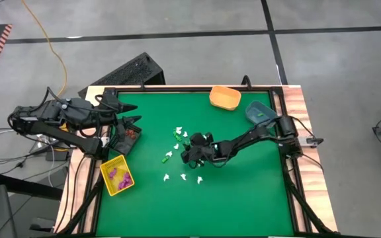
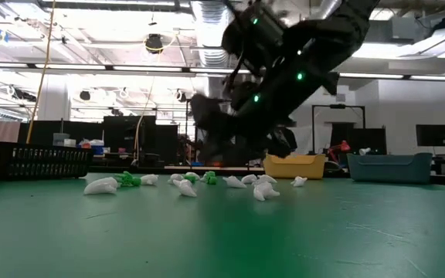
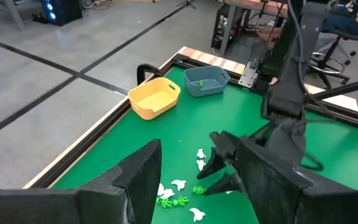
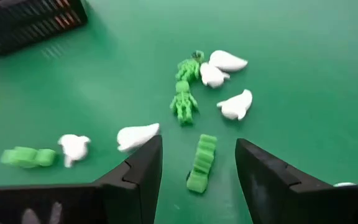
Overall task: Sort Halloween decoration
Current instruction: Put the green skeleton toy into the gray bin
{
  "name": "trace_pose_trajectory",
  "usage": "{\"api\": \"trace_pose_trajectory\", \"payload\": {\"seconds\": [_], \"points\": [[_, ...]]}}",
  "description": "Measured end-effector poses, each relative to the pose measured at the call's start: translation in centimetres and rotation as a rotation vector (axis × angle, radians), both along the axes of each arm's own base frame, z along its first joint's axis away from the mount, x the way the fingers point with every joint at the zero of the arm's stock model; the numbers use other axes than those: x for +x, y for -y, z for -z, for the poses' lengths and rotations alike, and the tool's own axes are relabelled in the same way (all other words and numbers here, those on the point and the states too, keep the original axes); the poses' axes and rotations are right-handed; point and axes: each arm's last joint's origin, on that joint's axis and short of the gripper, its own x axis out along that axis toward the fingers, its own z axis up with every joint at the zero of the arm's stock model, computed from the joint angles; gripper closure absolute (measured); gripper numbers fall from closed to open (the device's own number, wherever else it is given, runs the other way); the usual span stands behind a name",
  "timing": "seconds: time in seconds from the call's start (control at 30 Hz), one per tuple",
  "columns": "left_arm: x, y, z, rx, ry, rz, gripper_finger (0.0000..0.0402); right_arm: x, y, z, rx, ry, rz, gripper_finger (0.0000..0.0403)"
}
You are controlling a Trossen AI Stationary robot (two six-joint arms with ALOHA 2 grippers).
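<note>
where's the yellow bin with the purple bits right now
In the high view the yellow bin sits at the table's left edge, just in front of the black bin, below the left gripper.

Both arms matte black w/ boxy joints. Right arm (image 2: 284,54) has small green LEDs on housing, thin dark cable along links. Both grippers' fingers (image 4: 263,177) black, wedge-shaped, angular.

Tiny white and green Halloween decoration (image 1: 177,147) pieces scattered mid-table on green mat.
</note>
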Motion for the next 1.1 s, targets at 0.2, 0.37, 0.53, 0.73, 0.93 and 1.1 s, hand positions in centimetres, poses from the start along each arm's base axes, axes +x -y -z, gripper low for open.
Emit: {"api": "trace_pose_trajectory", "payload": {"seconds": [0.2, 0.37, 0.53, 0.73, 0.93, 1.1], "points": [[-0.1, 0.0, 0.2, 0.002, -0.021, 0.0, 0.0202, 0.8, 0.0, 2.3, 0.025, -0.032, 0.028, 0.0208], [-0.1, 0.0, 0.2, 0.002, -0.025, 0.0, 0.0202, 0.6, 0.1, 2.8, 0.066, -0.043, 0.073, 0.0233], [-0.1, 0.0, 0.2, 0.007, -0.027, 0.001, 0.0202, 0.4, 0.3, 2.8, 0.07, -0.058, 0.081, 0.0308], [-0.1, 0.0, 0.2, 0.017, -0.031, 0.003, 0.0202, 0.3, 0.1, 2.4, 0.1, -0.05, 0.067, 0.0392], [-0.1, 0.0, 0.2, 0.018, -0.031, 0.003, 0.0202, 0.0, 0.4, 0.6, 0.106, -0.057, 0.022, 0.039], [-0.1, 0.0, 0.2, 0.019, -0.032, 0.002, 0.0202, -0.7, 1.0, -2.5, 0.079, -0.023, 0.019, 0.0397]]}}
